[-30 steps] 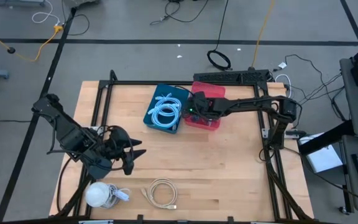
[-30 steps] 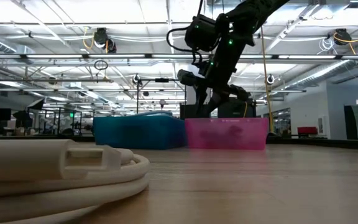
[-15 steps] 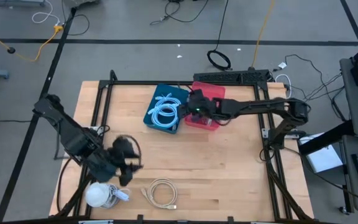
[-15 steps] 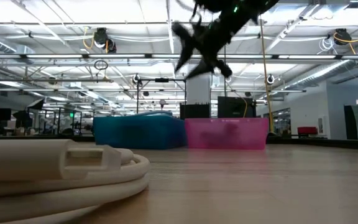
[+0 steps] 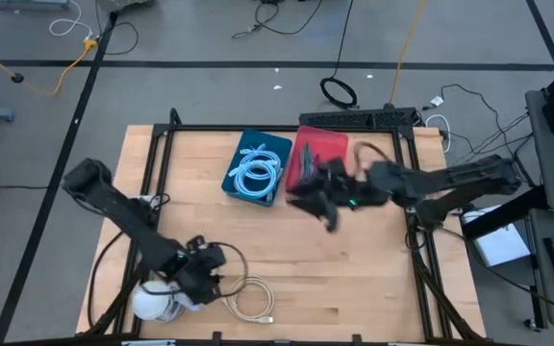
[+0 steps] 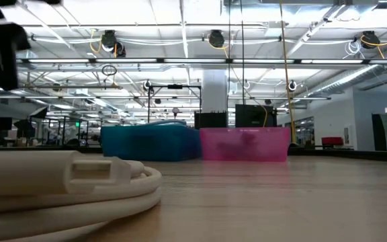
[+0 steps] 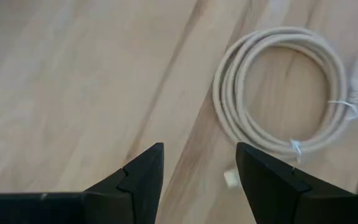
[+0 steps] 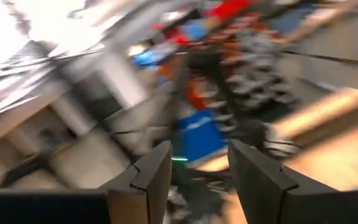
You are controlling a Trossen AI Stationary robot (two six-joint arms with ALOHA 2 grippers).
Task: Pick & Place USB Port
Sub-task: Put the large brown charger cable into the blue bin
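A coiled beige USB cable (image 5: 251, 296) lies flat on the wooden table near its near edge; it fills the foreground of the low view (image 6: 66, 181) and shows ahead of the fingers in the left wrist view (image 7: 281, 102). My left gripper (image 5: 208, 277) hovers just left of the coil, open (image 7: 199, 149), holding nothing. My right gripper (image 5: 317, 205) is in the air on the near side of the pink bin (image 5: 315, 154), open and empty (image 8: 199, 149). A blue bin (image 5: 258, 168) holds coiled blue cables.
The blue bin (image 6: 150, 142) and pink bin (image 6: 245, 144) stand side by side at the table's far middle. A white round object (image 5: 152, 300) sits at the near left corner beside my left gripper. Bare wood (image 5: 354, 279) lies between the bins and the near edge.
My left gripper has moved toward the near edge, ending beside the beige coil. My right gripper has swung away from above the pink bin, up and toward the near side, and its view is blurred by the motion.
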